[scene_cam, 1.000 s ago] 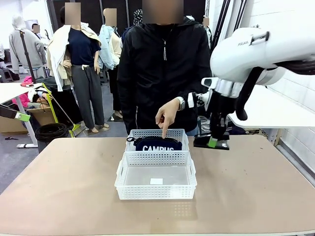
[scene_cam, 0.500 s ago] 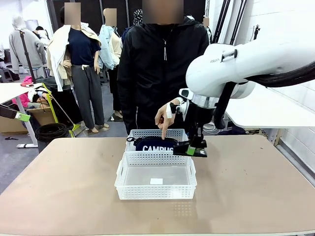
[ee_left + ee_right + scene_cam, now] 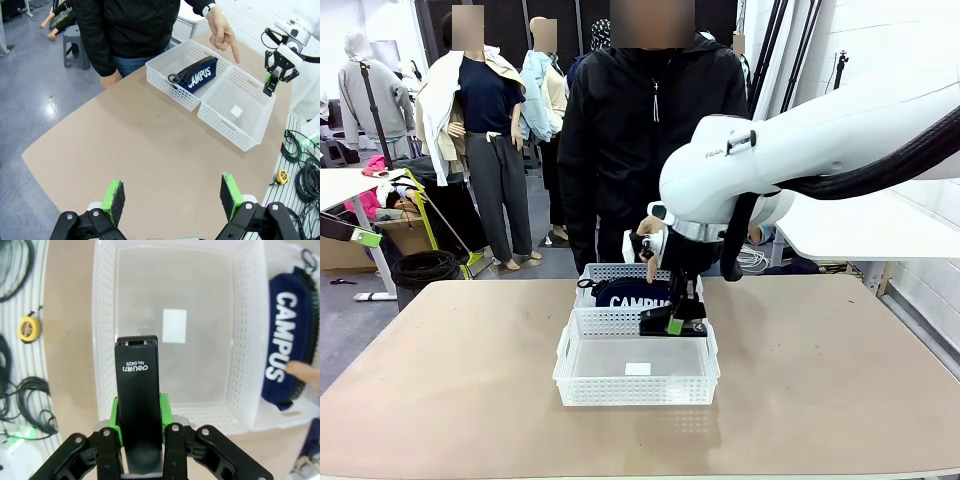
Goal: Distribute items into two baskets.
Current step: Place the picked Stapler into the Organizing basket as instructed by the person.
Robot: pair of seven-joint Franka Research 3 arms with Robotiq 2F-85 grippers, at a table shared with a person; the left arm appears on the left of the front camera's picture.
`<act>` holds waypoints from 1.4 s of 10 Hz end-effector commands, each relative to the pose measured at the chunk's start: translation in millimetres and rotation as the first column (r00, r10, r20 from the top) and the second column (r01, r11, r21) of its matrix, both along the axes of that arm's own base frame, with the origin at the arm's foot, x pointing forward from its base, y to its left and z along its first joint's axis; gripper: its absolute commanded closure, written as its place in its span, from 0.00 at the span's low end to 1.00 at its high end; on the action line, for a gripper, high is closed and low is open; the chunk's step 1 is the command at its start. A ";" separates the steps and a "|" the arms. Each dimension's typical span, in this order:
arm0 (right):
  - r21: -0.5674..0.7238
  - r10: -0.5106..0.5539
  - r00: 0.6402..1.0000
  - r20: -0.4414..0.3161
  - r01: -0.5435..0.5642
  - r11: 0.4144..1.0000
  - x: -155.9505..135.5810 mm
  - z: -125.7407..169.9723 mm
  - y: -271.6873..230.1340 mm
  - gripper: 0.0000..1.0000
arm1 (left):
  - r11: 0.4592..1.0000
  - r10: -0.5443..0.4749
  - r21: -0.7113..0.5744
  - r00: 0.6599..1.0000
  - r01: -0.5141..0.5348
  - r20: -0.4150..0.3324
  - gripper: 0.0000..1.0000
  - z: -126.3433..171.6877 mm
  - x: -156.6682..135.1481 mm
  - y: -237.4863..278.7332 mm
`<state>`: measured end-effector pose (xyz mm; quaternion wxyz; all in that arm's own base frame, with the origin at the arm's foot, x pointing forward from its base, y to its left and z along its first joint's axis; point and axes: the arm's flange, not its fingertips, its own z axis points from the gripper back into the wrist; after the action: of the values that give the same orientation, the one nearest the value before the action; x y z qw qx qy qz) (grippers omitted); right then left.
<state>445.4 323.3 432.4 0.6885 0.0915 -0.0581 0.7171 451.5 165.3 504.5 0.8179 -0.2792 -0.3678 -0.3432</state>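
Note:
My right gripper (image 3: 672, 322) is shut on a small black stapler (image 3: 137, 400) and holds it just above the right far corner of the near white basket (image 3: 636, 385). That basket (image 3: 100, 340) holds nothing but a white label. The far basket (image 3: 638, 270) touches it and holds a navy pouch (image 3: 638, 297) lettered "CAMPUS" (image 3: 282, 355). A person's hand (image 3: 648, 250) points a finger down at the far basket. My left gripper (image 3: 171, 197) is open high above the table, far from both baskets (image 3: 235, 107).
The person stands at the far side of the tan table (image 3: 440, 380). A yellow tape measure (image 3: 28, 329) and coiled cables (image 3: 15, 390) lie on a white platform beside the table. Bare tabletop lies left and right of the baskets.
My right arm has swung left and down with the stapler, from beside the far basket to over the near basket. The person's pointing hand stays over the far basket.

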 end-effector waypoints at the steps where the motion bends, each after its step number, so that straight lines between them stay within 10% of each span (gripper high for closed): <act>1: 0.030 -0.002 0.999 0.032 0.001 1.000 0.8 -3.7 13.7 0.95 | 1.000 0.015 -0.011 1.000 -0.015 0.008 0.00 0.4 -1.9 -0.9; 12: -0.001 0.044 0.997 0.059 -0.044 0.999 12.8 -96.0 30.0 0.95 | 1.000 0.015 -0.011 1.000 -0.015 0.008 0.00 0.4 -1.9 -0.9; 14: -0.001 0.047 0.997 0.058 -0.047 0.999 12.5 -90.9 31.6 0.77 | 1.000 0.015 -0.011 1.000 -0.015 0.008 0.00 0.4 -1.9 -0.9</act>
<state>460.0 354.6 337.5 0.6680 0.0770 -0.0722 0.7367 451.4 165.5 504.5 0.8180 -0.2791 -0.3678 -0.3430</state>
